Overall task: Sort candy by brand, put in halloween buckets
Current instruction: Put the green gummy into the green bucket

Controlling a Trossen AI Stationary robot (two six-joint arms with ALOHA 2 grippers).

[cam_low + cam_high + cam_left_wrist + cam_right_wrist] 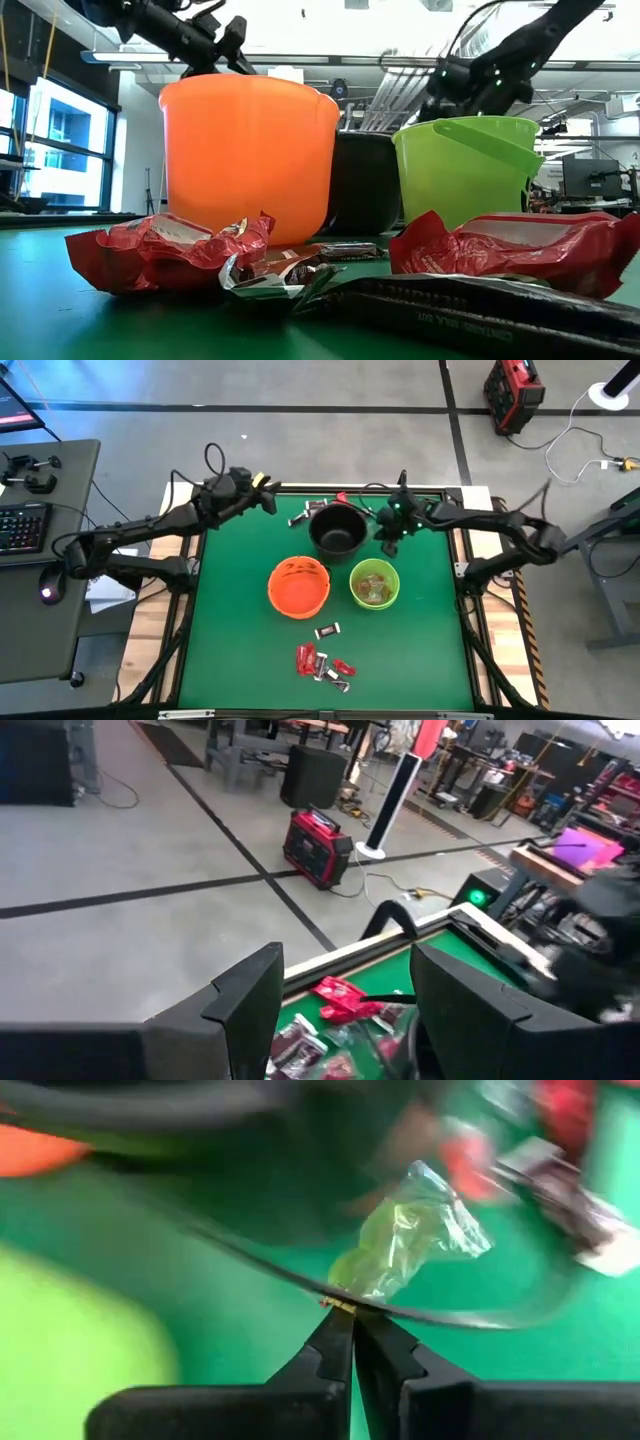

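Three buckets stand mid-table: black (337, 530) farthest, orange (298, 587), and lime green (375, 583) with pale candy inside. Red and dark candy (325, 662) lies near the front edge, and more candy (308, 512) lies at the far edge. My right gripper (352, 1315) is just right of the black bucket and is shut on a pale greenish candy (410, 1230). My left gripper (340, 995) hovers open above the far-edge candy (345, 1000), left of the black bucket, and touches nothing. My right gripper pinches one twisted end of the pale greenish candy's wrapper (350, 1288) between its two fingertips. The fingers slant downward. The rest of the candy sticks out beyond the tips, beside the black bucket and clear of the green table.
A thin dark bucket handle (250, 1255) crosses just ahead of my right fingertips. A single dark candy (327, 630) lies in front of the orange bucket. The table's far rail (330, 960) runs close behind the far-edge candy. Bare green cloth (230, 650) shows at front left.
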